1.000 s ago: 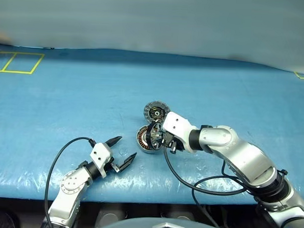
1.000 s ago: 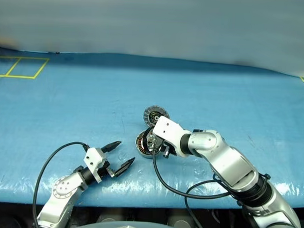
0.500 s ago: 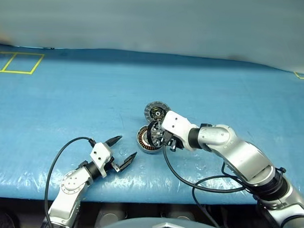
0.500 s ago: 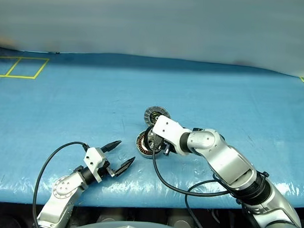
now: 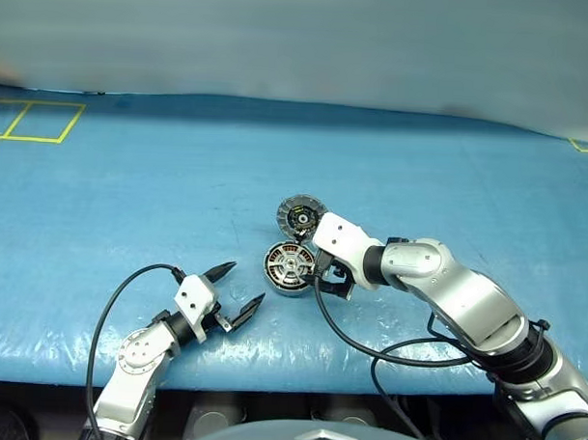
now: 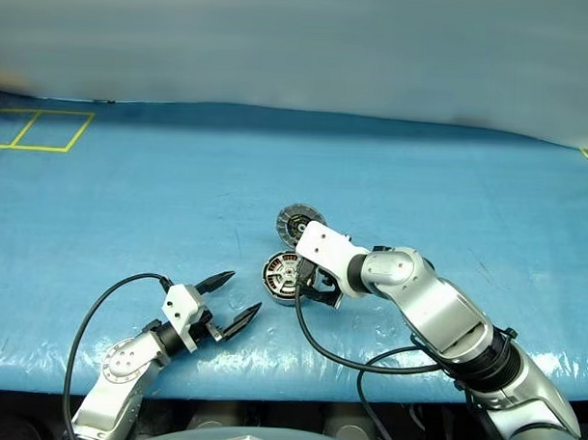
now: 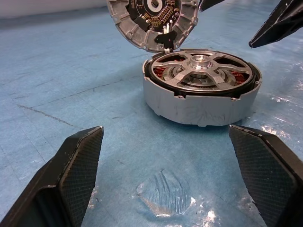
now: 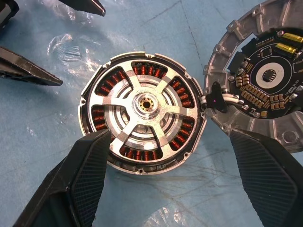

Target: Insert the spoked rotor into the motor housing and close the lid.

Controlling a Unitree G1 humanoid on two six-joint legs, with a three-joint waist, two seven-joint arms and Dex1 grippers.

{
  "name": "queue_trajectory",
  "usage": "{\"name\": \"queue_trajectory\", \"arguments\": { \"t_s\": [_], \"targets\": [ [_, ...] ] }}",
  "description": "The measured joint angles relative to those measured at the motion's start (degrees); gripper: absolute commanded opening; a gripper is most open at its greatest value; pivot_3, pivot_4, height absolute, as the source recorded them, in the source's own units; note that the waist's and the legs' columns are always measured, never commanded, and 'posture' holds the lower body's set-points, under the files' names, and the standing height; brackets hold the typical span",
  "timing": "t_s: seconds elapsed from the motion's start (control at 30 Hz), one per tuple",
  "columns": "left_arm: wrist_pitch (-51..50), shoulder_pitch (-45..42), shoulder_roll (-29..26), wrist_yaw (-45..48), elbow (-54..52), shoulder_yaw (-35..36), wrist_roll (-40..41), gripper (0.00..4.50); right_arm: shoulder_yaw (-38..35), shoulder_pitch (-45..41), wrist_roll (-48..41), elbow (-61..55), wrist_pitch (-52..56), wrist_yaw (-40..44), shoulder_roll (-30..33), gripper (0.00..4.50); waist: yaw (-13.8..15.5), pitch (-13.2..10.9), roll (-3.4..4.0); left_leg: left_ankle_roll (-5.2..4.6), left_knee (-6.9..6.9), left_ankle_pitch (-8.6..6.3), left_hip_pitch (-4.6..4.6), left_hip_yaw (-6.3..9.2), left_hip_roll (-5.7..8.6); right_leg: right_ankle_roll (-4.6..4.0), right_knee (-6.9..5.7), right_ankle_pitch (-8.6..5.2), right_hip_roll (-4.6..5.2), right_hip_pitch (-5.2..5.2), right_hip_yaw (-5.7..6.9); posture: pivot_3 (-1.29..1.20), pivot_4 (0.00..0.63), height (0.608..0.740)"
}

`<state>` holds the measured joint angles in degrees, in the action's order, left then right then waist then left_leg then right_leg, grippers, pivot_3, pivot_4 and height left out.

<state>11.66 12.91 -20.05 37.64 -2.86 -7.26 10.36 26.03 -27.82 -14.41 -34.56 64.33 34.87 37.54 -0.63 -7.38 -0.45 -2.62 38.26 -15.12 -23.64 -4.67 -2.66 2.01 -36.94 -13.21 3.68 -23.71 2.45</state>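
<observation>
The spoked rotor (image 8: 144, 126) lies flat inside the motor housing (image 7: 201, 101), its dark rim level with the silver wall and copper windings showing between its 6 spokes. The housing sits on the blue table cover (image 5: 131, 185), near the front edge and about midway across. The lid (image 8: 267, 78) is joined to the housing's edge by a short black link with pale wires and leans open on the far side, its circuit-board face turned toward the robot.

The right gripper (image 8: 168, 184) hangs just above the housing with its 2 fingers spread wide, holding nothing. The left gripper (image 7: 165, 187) rests low near the table's front edge, well apart from the housing, its fingers also spread wide and empty.

The rotor's axle points straight up; being a disc, it has no long axis. The hinge line runs along the housing's far rim, so the lid has to swing down toward the robot.

Risks, as I judge them: a push on the lid could slide the light housing across the slick cover, since nothing steadies it; the wires at the link could be pinched under the closing rim; and a rotor seated slightly proud would stop the lid from closing flush
</observation>
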Motion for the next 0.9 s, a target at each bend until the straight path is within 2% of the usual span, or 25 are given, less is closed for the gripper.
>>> {"name": "queue_trajectory", "arguments": {
  "t_s": [0.13,0.37,0.57,0.9],
  "targets": [
    [0.0,-0.1,0.0,0.0,0.0,0.0,0.0,4.50,-4.1,1.1,-1.9,-0.6,1.0,-1.2,-3.7,2.30,0.0,0.0,0.00,0.00,-0.01,0.00,0.00,0.01,-0.01,0.00,0.00,0.00,-0.01,0.00,0.00,0.00,0.150,0.740],
    [0.0,-0.1,0.0,0.1,0.0,0.0,0.0,4.50,-7.5,8.7,-2.0,-0.3,0.7,-8.0,-12.5,0.03,0.0,0.0,0.00,0.01,-0.04,0.00,-0.02,-0.02,0.00,0.02,0.00,0.01,-0.02,-0.02,0.00,0.00,0.150,0.740],
    [-0.1,-0.1,-0.2,0.5,0.0,0.0,0.0,4.50,-7.7,15.9,-1.0,3.0,-4.3,-11.6,-16.4,0.03,-0.1,0.0,0.00,0.01,-0.01,0.01,0.03,-0.05,0.00,0.04,-0.01,0.02,-0.04,0.02,-0.04,0.00,0.150,0.740],
    [-1.1,-0.3,-0.3,1.1,-0.1,0.0,0.0,4.50,-7.2,18.0,-0.1,4.9,-8.4,-12.8,-17.6,0.03,-0.1,0.0,-0.04,0.03,-0.01,0.02,0.14,-0.04,-0.05,0.04,-0.03,0.01,-0.10,0.09,-0.05,0.00,0.150,0.740]
  ]
}}
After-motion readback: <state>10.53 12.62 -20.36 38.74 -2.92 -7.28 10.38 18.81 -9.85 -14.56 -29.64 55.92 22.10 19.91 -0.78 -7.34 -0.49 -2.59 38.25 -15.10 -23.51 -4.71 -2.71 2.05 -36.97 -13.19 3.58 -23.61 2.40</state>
